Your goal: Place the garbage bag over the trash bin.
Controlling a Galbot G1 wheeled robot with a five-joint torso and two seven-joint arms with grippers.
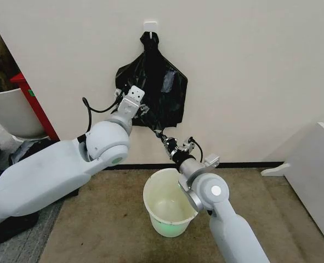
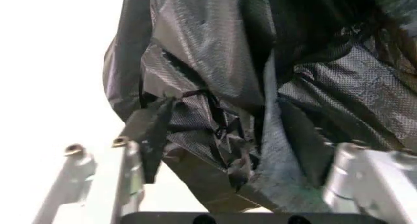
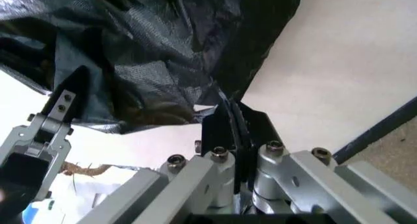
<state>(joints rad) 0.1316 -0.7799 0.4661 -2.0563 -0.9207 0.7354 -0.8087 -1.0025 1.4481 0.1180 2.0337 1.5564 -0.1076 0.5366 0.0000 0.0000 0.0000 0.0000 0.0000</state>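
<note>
The garbage bag (image 1: 157, 82), glossy black and wrinkled, hangs on the wall from a white hook (image 1: 149, 26). My left gripper (image 1: 144, 111) is raised at the bag's lower left edge. In the left wrist view it (image 2: 247, 151) is open, fingers wide apart with the bag's film (image 2: 215, 63) between them. My right gripper (image 1: 163, 135) is at the bag's bottom corner. In the right wrist view it (image 3: 231, 117) is shut on that corner of the film (image 3: 163, 53). The trash bin (image 1: 167, 226), a round white bucket, stands on the floor below, under my right forearm.
A large white planter pot (image 1: 9, 112) and a red post (image 1: 34, 107) stand at the left by the wall. A dark sack (image 1: 20, 153) lies under my left arm. A white board (image 1: 310, 164) leans at the right. Brown carpet surrounds the bucket.
</note>
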